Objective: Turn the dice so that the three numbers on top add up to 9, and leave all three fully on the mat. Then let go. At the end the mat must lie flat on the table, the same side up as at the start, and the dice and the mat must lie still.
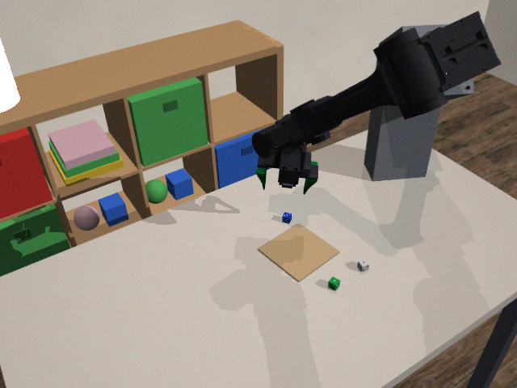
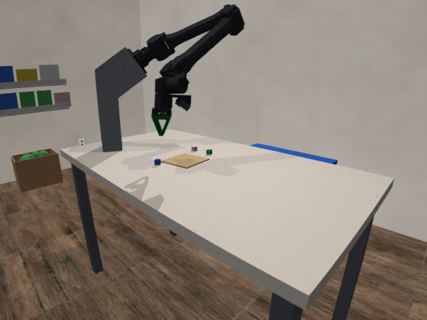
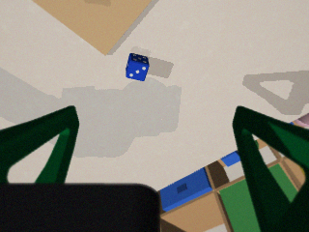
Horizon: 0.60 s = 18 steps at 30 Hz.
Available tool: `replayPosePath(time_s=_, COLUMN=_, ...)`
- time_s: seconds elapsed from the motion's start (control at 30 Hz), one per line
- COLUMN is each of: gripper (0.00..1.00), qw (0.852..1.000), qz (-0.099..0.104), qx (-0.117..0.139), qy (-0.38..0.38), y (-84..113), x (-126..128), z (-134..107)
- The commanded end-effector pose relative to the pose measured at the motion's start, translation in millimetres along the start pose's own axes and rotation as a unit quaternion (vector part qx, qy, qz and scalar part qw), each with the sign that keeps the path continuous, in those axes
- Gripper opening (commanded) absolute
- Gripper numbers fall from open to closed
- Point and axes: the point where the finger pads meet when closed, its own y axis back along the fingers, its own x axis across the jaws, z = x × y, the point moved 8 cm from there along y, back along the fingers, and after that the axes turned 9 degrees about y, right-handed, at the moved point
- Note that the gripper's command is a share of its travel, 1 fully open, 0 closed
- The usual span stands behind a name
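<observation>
The tan mat lies flat on the table. The blue die lies off the mat, near one corner; in the wrist view its brighter face, seemingly the top, shows three pips. The green die and the white die lie off the mat on its other side. Each seems to show one pip on top, but they are small. My gripper is open and empty, pointing down, high above the table near the blue die.
A wooden shelf with bins and blocks stands beyond the table edge. The grey arm pedestal stands on the table. Arm shadows fall across the table and the mat.
</observation>
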Motion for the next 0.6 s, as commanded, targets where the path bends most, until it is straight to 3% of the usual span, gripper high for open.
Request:
replayPosePath(time_s=0.0, gripper=1.0, qw=0.996, qz=0.005, qx=0.0, qy=-0.084, y=15.3, x=-7.4, z=-23.8)
replayPosePath(time_s=0.07, gripper=1.0, qw=0.991, qz=0.03, qx=-0.017, qy=-0.131, y=21.4, x=-5.7, z=-31.8)
replayPosePath(time_s=0.2, gripper=1.0, qw=0.984, qz=0.048, qx=-0.03, qy=-0.168, y=26.5, x=-3.3, z=-37.8)
replayPosePath(time_s=0.57, gripper=1.0, qw=0.987, qz=0.042, qx=-0.036, qy=-0.154, y=29.4, x=-6.9, z=-30.3)
